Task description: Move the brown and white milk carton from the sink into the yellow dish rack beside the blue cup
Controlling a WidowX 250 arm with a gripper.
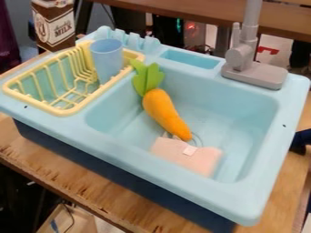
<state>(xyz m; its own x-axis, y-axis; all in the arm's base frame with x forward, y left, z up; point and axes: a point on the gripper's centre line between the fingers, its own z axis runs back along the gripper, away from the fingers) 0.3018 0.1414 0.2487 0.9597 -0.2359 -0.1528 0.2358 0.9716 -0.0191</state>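
- Bench (37, 164): bare wood, bearing the sink; its flat top presumably gives the moulded base a level seat.
- Rack (59, 110): yellow, wire-style, set at the sink's left end; apparently so placed that wet ware may drain beside the basin.
- Carton (53, 25): brown and white, upright behind the rack, outside the basin; what holds it up I cannot tell.
- Cup (107, 60): blue, upright, mouth up, at the rack's right side; the rack walls presumably guard it against toppling.
- Sink (130, 152): pale blue, one deep basin whose walls would check anything that rolls.
- Carrot (163, 110): orange, in the basin, aslant; green leaves up against the rear left wall, tip down at the cloth's far edge. The wall seems to prop its leafy end.
- Cloth (188, 157): pink, small white tag, on the basin floor near the front wall, perhaps laid there for wiping.
- Tap (249, 57): grey, at the rear right, mounted there evidently to serve the basin.
- Pincer: apart, together or clamped, I cannot tell.
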